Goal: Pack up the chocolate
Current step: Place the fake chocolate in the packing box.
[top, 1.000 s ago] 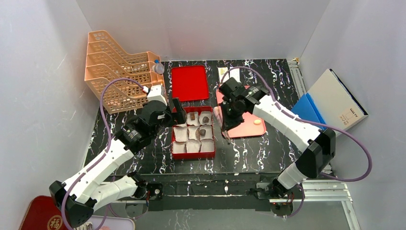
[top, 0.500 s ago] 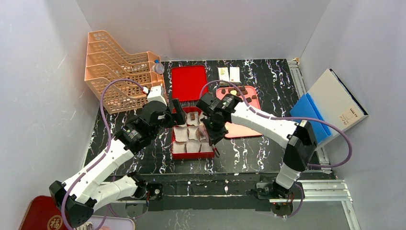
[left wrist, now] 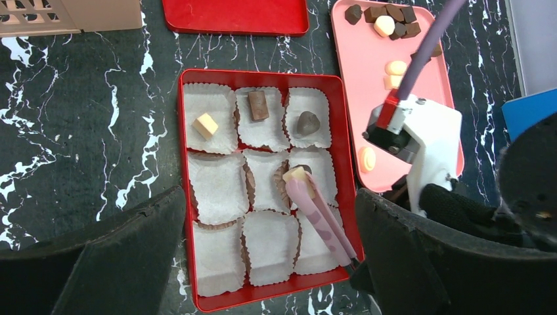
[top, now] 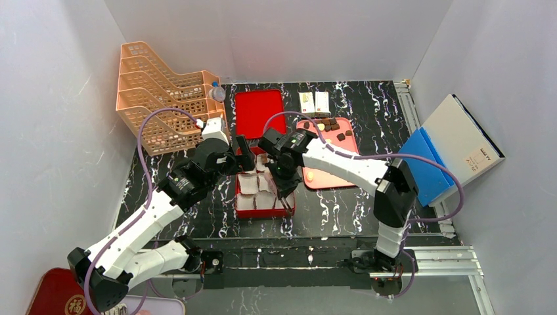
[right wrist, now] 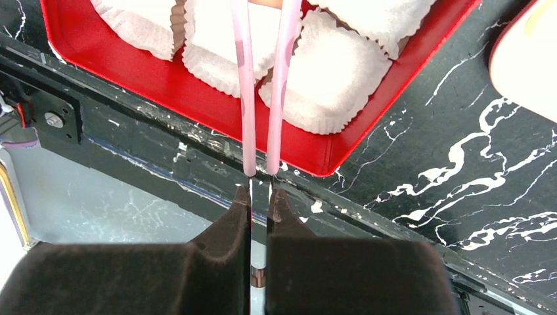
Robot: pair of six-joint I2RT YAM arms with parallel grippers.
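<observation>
Red box (left wrist: 186, 197): four of nine cups (left wrist: 217, 190) filled, many chocolates (left wrist: 384, 25) left on the tray (left wrist: 368, 98). Right tool (right wrist: 259, 197) pinches tongs (left wrist: 322, 216) carrying a fifth piece (left wrist: 297, 174); left tool (left wrist: 269, 223) gapes empty.

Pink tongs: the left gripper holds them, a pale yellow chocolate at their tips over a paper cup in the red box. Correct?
Wrong arm: the right gripper is shut on the pink tongs, as the right wrist view shows; the left gripper is open, empty. The pale yellow chocolate at their tips, over a paper cup in the red box, is right.
</observation>
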